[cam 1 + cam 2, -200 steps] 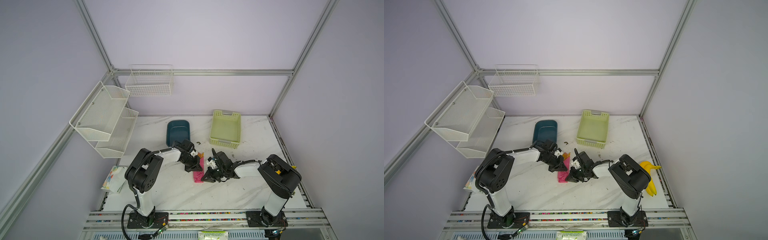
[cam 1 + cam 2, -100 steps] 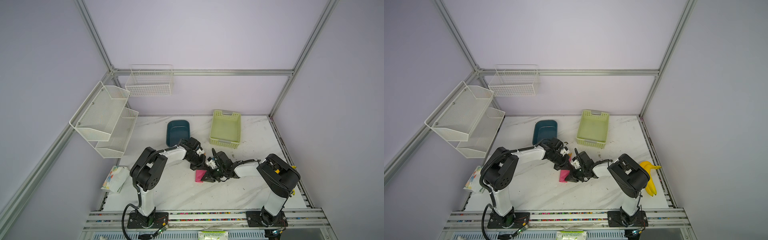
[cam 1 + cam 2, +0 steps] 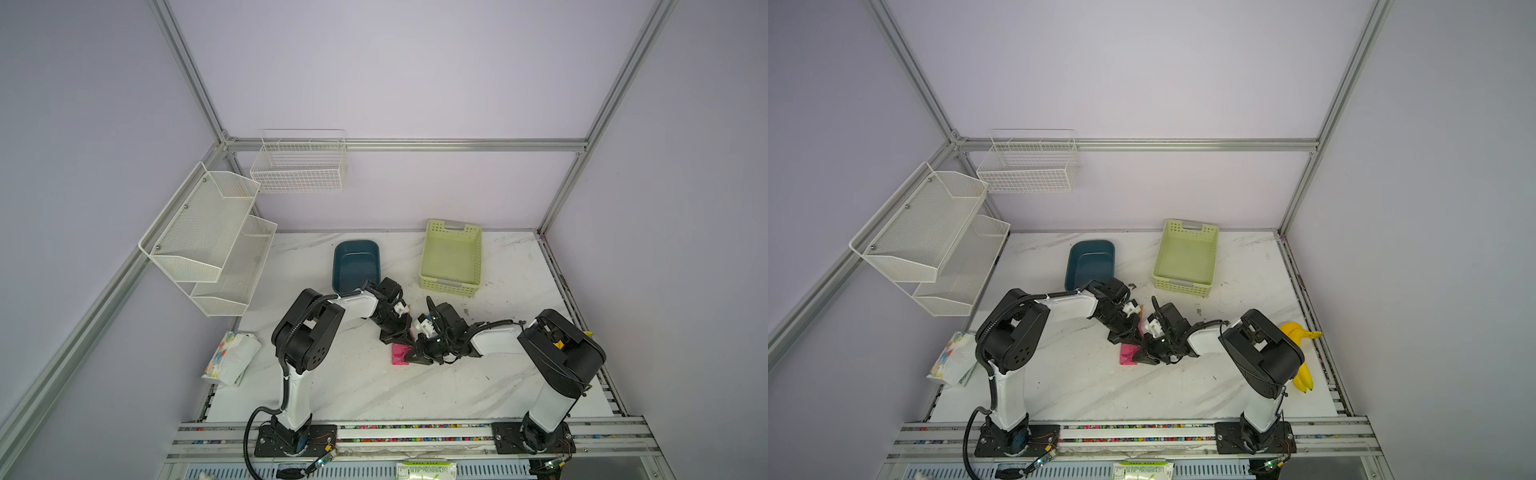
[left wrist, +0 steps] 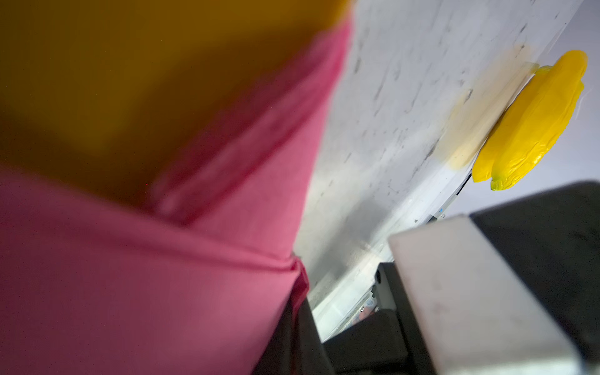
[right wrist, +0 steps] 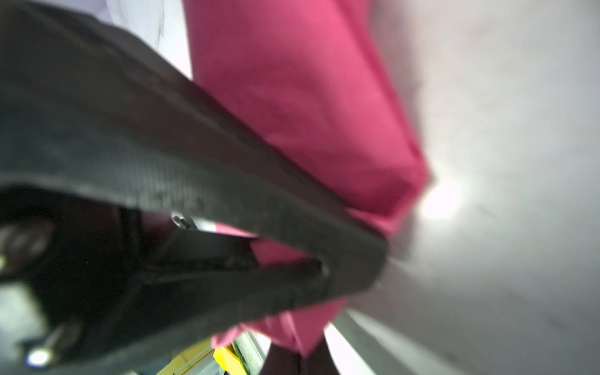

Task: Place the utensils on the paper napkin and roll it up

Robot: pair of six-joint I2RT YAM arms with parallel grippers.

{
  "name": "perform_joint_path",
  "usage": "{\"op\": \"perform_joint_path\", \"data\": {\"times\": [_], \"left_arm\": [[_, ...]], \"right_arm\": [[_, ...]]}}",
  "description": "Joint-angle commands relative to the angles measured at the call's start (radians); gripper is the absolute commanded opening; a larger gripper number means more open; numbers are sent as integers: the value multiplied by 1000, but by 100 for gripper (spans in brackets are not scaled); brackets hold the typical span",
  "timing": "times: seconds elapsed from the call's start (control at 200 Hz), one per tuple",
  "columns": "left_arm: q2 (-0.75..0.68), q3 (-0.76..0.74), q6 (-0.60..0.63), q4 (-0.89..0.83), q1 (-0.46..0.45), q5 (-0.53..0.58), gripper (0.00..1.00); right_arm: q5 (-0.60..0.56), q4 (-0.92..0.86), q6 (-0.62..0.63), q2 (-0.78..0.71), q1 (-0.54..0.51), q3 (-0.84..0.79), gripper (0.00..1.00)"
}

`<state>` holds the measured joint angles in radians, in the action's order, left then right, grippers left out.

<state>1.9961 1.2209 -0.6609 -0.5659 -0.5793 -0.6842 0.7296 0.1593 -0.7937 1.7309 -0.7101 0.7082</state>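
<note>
the white marble table (image 3: 374,386) fills the floor of the cell. taken from its centre in both top views, a white mesh shelf (image 3: 208,245) hangs at ten o'clock, a green basket (image 3: 451,286) sits at one o'clock, a dark blue tray (image 3: 336,266) at eleven, a floral packet (image 3: 230,357) at eight and yellow bananas (image 3: 1304,374) at three. the paper napkin (image 3: 398,355) lies bunched at the centre. the left gripper (image 3: 401,340) bears on it from eleven o'clock, fingers pressed together; what it nips i cannot tell. the right gripper (image 3: 410,360) reaches in from three o'clock and pinches a fold of the napkin. the utensils (image 4: 130,81) show in the left wrist view as an orange blur against the pink paper
</note>
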Motion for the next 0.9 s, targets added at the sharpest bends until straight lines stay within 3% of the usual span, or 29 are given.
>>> {"op": "perform_joint_path", "data": {"times": [0.0,0.305,0.665,0.895], "left_arm": [[10,41,-5,-17,-1,110,5],[-38,-69,-177,179,12,156,5],[-48,-163,-308,368,57,172,5],[-48,-207,-367,458,68,159,5]], "right_arm": [[-53,-124,44,-50,33,-24,0],[-62,-181,53,-139,70,-23,0],[-40,-18,-81,-163,70,-69,0],[-13,214,-230,-99,70,-117,0]]}}
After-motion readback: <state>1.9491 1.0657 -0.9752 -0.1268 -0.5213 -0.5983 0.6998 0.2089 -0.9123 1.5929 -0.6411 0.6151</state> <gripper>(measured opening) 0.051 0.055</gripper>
